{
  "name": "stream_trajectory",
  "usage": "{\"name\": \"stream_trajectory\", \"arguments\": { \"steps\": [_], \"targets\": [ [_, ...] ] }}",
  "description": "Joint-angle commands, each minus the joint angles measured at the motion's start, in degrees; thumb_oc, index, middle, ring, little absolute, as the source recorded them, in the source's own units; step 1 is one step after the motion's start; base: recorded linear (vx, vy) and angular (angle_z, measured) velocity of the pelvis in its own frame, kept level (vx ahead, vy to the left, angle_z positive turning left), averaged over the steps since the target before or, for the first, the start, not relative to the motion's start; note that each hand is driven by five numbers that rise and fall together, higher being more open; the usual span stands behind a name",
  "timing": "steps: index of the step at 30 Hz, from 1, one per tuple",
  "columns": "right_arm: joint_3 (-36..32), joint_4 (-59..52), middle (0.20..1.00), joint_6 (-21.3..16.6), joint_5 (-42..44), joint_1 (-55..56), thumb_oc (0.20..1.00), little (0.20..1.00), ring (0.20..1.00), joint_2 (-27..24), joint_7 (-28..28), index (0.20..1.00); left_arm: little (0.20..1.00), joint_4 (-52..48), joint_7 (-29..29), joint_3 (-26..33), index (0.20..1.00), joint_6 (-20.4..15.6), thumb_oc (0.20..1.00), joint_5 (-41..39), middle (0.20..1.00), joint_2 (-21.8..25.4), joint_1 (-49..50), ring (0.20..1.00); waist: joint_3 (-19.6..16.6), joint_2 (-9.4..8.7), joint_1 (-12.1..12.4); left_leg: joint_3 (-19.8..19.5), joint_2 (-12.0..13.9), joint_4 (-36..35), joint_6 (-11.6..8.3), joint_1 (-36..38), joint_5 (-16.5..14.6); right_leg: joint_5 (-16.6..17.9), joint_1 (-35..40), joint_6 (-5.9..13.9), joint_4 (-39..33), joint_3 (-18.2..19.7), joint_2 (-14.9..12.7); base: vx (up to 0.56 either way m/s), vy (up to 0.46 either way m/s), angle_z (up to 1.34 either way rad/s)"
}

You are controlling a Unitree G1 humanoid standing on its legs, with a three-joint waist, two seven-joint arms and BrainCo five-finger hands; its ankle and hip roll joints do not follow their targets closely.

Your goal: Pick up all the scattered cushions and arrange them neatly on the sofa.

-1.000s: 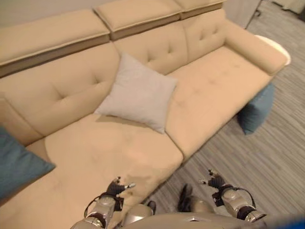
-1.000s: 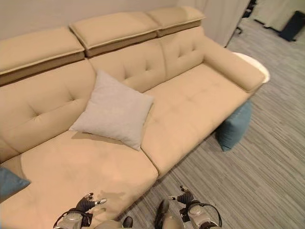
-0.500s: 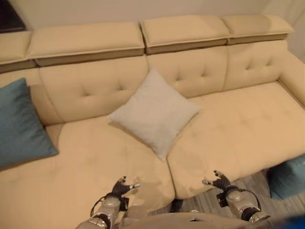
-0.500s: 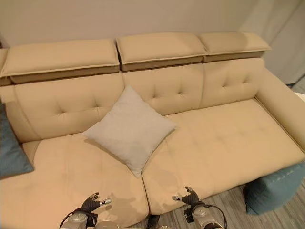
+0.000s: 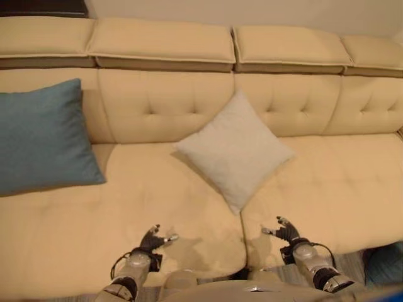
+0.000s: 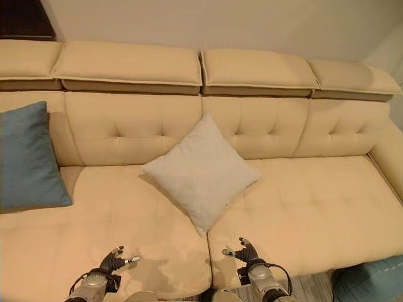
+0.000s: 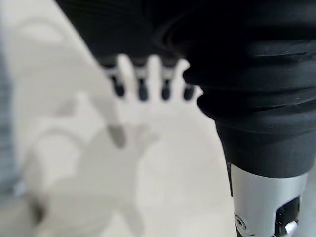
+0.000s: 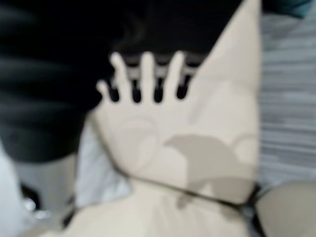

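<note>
A light grey cushion leans on one corner against the backrest at the middle of the beige sofa. A teal cushion stands against the backrest at the sofa's left end. Another teal cushion lies on the floor by the sofa's front right corner. My left hand hovers open over the seat's front edge, holding nothing. My right hand is open too, over the seat to the right, with its fingers spread above the seat cushion.
Grey striped carpet shows at the sofa's front right. A wall runs behind the sofa. A dark piece of furniture stands at the back left.
The whole picture has swung toward the sofa's left end, so the camera has turned. Both hands keep the same open pose low in front.
</note>
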Motion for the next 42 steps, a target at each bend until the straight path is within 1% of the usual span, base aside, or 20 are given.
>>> {"name": "stream_trajectory", "arguments": {
  "steps": [1, 2, 3, 4, 6, 11, 17, 18, 22, 24, 26, 27, 28, 29, 31, 32, 34, 35, 38, 42],
  "targets": [
    [0.87, -2.48, 1.0, -2.08, -0.22, -2.16, 1.0, 1.0, 1.0, -1.31, -1.62, 1.0, 1.0, -1.52, 1.08, -0.21, 1.0, -2.89, 1.0, -0.8, 1.0, -1.04, -1.46, 1.0, 0.32, -0.15, -0.01, -7.06, -0.54, 0.93, -2.89, -1.21, -0.64, 4.36, 3.03, 1.49, -8.61, 2.75, 0.55, 0.05, -0.042, 0.2],
    [0.87, -2.49, 1.0, -2.07, -0.23, -2.15, 1.0, 1.0, 1.0, -1.32, -1.62, 1.0, 1.0, -1.52, 1.09, -0.22, 1.0, -2.89, 1.0, -0.8, 1.0, -1.05, -1.45, 1.0, 0.37, -0.11, 0.0, -7.07, -0.5, 0.91, -2.9, -1.13, -0.67, 4.38, 3.13, 1.48, -8.69, 2.73, 0.59, 0.07, -0.061, 0.15],
    [0.92, -3.41, 1.0, -2.27, -0.19, -2.2, 1.0, 1.0, 1.0, -1.51, -1.98, 1.0, 1.0, -2.72, 1.4, -0.53, 1.0, -3.24, 1.0, -1.18, 1.0, -0.93, -1.85, 1.0, 0.59, -0.14, -0.61, -8.09, -0.73, 1.03, -2.9, -0.93, -0.85, 5.62, 2.37, 1.93, -10.37, 5.69, 0.4, 0.06, -0.05, 0.15],
    [0.96, -3.64, 1.0, -2.26, -0.35, -2.22, 1.0, 1.0, 1.0, -1.6, -2.11, 1.0, 1.0, -3.55, 1.6, -0.79, 1.0, -3.5, 1.0, -1.41, 1.0, -0.95, -2.03, 1.0, 0.9, -0.15, -0.89, -8.57, -0.93, 1.46, -2.96, -0.89, -1.08, 6.02, 2.37, 2.15, -10.8, 6.52, 0.28, 0.08, -0.065, 0.38],
    [1.04, -5.29, 1.0, -2.55, -1.23, -1.72, 1.0, 1.0, 1.0, -2.16, -2.44, 1.0, 1.0, -6.5, 1.88, -0.77, 1.0, -4.05, 1.0, -2.29, 1.0, -1.33, -1.23, 1.0, 0.03, -0.65, -0.68, -8.27, -0.91, 0.99, -3.48, -0.6, -1.3, 6.62, 4.6, 2.54, -14.04, 4.4, -0.01, 0.07, -0.069, 0.33],
    [0.49, -11.94, 1.0, -3.09, -2.5, -1.27, 1.0, 1.0, 1.0, -4.16, -4.18, 1.0, 1.0, -15.1, 2.76, -1.01, 1.0, -4.79, 1.0, -5.33, 1.0, -1.28, -0.82, 1.0, 0.1, -0.63, -0.92, -8.7, -0.09, 0.52, -4.52, -1.14, -0.61, 6.05, 5.58, 2.04, -15.81, 3.45, 1.11, 0.04, -0.091, 0.1],
    [0.02, -18.91, 1.0, -2.92, -4.71, -4.05, 1.0, 1.0, 1.0, -7.24, -7.2, 1.0, 1.0, -22.44, 5.41, -2.26, 1.0, -5.28, 1.0, -9.9, 1.0, -2.91, -4.25, 1.0, 3.25, -1.08, -1.45, -9.83, 1.38, 0.69, -5.85, -4.15, 0.53, 5.08, 3.91, 0.86, -15.56, 1.15, 1.77, -0.06, -0.118, 0.15],
    [0.03, -21.41, 1.0, -2.86, -4.77, -7.3, 1.0, 1.0, 1.0, -8.2, -8.79, 1.0, 1.0, -23.53, 7.43, -3.54, 1.0, -5.57, 1.0, -10.67, 1.0, -3.92, -7.65, 1.0, 5.12, -1.34, -1.65, -10.1, 1.84, 0.74, -6.42, -5.91, 1.35, 5.1, 2.23, 0.57, -15.39, 0.44, 2.1, -0.13, -0.115, 0.1],
    [1.18, -21.82, 1.0, -2.51, -4.23, -14.33, 1.0, 1.0, 1.0, -9.29, -11.09, 1.0, 1.0, -23.27, 10.13, -5.67, 1.0, -5.74, 1.0, -11.84, 1.0, -5.44, -14.29, 1.0, 7.84, -1.45, -2.16, -10.51, 2.22, 0.88, -7.2, -9.85, 2.87, 5.54, -1.59, 0.2, -14.58, -0.24, 2.2, -0.14, -0.072, 0.1],
    [2.19, -20.97, 1.0, -1.92, -3.85, -23.05, 1.0, 1.0, 1.0, -12.3, -13.23, 1.0, 1.0, -21.88, 12.88, -6.87, 1.0, -5.89, 1.0, -12.34, 1.0, -5.88, -20.47, 1.0, 9.58, -1.49, -2.47, -10.76, 2.48, 0.69, -7.75, -13.0, 4.15, 6.0, -5.32, 0.06, -13.63, -0.59, 2.48, -0.13, -0.056, 0.0],
    [2.3, -19.85, 1.0, -1.7, -3.46, -26.12, 1.0, 1.0, 1.0, -13.1, -14.18, 1.0, 1.0, -20.77, 13.71, -7.07, 1.0, -5.97, 1.0, -13.14, 1.0, -6.46, -22.61, 1.0, 9.91, -1.56, -2.63, -10.81, 2.69, 0.52, -7.98, -13.99, 4.55, 6.09, -6.36, 0.05, -13.43, -0.69, 2.5, -0.07, -0.047, 0.04],
    [3.29, -17.51, 1.0, -1.34, -3.02, -33.13, 1.0, 1.0, 1.0, -14.83, -16.17, 1.0, 1.0, -19.44, 15.47, -7.81, 1.0, -6.45, 1.0, -14.15, 1.0, -7.23, -26.45, 1.0, 10.77, -1.61, -2.58, -11.06, 2.92, 0.11, -8.43, -15.72, 5.41, 6.4, -8.57, 0.02, -12.91, -0.95, 2.56, -0.06, -0.046, 0.11],
    [3.34, -17.38, 1.0, -1.4, -2.98, -33.33, 1.0, 1.0, 1.0, -14.85, -16.17, 1.0, 1.0, -19.36, 15.46, -7.75, 1.0, -6.47, 1.0, -14.17, 1.0, -7.25, -26.61, 1.0, 10.77, -1.58, -2.64, -11.08, 2.91, 0.13, -8.43, -15.85, 5.43, 6.39, -8.72, 0.01, -12.84, -0.96, 2.55, -0.06, -0.06, 0.06],
    [4.93, -14.53, 1.0, -0.76, -2.88, -40.42, 1.0, 1.0, 1.0, -16.29, -18.08, 1.0, 1.0, -17.36, 16.98, -8.26, 1.0, -6.66, 1.0, -14.83, 1.0, -8.03, -30.52, 1.0, 11.51, -1.68, -2.53, -11.02, 3.45, -0.61, -8.84, -17.13, 6.06, 6.42, -10.72, -0.05, -12.17, -0.9, 2.63, -0.03, -0.038, 0.0],
    [5.58, -13.87, 1.0, -0.67, -3.12, -43.27, 1.0, 1.0, 1.0, -16.84, -18.9, 1.0, 1.0, -16.66, 17.66, -8.28, 1.0, -6.7, 1.0, -15.09, 1.0, -8.15, -32.32, 1.0, 11.77, -1.68, -2.58, -11.08, 3.6, -0.75, -9.03, -17.92, 6.42, 6.43, -11.92, -0.07, -11.73, -0.9, 2.71, -0.01, -0.021, -0.01],
    [6.84, -11.89, 1.0, -0.02, -4.53, -48.84, 1.0, 1.0, 1.0, -18.32, -21.35, 1.0, 1.0, -15.57, 19.44, -8.5, 1.0, -6.67, 1.0, -14.85, 1.0, -8.58, -35.6, 1.0, 12.18, -1.63, -2.71, -11.21, 3.89, -1.39, -9.28, -19.2, 6.91, 6.28, -13.96, -0.12, -10.82, -0.82, 2.68, 0.0, 0.0, 0.0],
    [7.22, -11.03, 1.0, -0.15, -4.75, -51.27, 1.0, 1.0, 1.0, -18.92, -22.18, 1.0, 1.0, -15.38, 20.16, -8.6, 1.0, -6.79, 1.0, -14.67, 1.0, -8.76, -37.08, 1.0, 12.5, -1.48, -2.69, -11.27, 3.91, -1.51, -9.42, -19.96, 7.25, 6.19, -14.92, -0.13, -10.43, -0.78, 2.68, 0.0, -0.009, 0.02],
    [9.38, -7.65, 1.0, -0.08, -2.59, -58.01, 1.0, 1.0, 1.0, -21.08, -22.3, 1.0, 1.0, -14.04, 20.79, -9.01, 1.0, -7.03, 1.0, -16.09, 1.0, -9.61, -40.48, 1.0, 13.25, -1.17, -2.64, -11.49, 3.99, -2.07, -9.88, -21.89, 8.07, 6.06, -17.13, -0.09, -9.5, -0.84, 2.4, 0.0, -0.021, 0.05],
    [12.96, -3.05, 1.0, -0.15, -1.09, -64.46, 1.0, 1.0, 1.0, -21.77, -21.56, 1.0, 1.0, -12.29, 20.79, -9.95, 1.0, -7.04, 1.0, -17.21, 1.0, -10.08, -43.49, 1.0, 13.86, -1.1, -2.68, -11.5, 4.02, -2.5, -10.16, -23.78, 8.55, 6.18, -19.73, 0.06, -8.85, -0.87, 2.3, 0.0, 0.0, 0.0],
    [16.37, 0.52, 1.0, 0.36, -1.48, -69.56, 1.0, 1.0, 1.0, -23.14, -21.59, 1.0, 1.0, -11.51, 21.47, -10.27, 1.0, -7.34, 1.0, -18.3, 1.0, -10.96, -46.93, 1.0, 14.7, -0.77, -2.78, -11.61, 4.11, -2.79, -10.49, -26.18, 9.12, 6.15, -22.72, 0.17, -7.95, -0.37, 2.31, 0.0, 0.0, 0.0]
  ]
}}
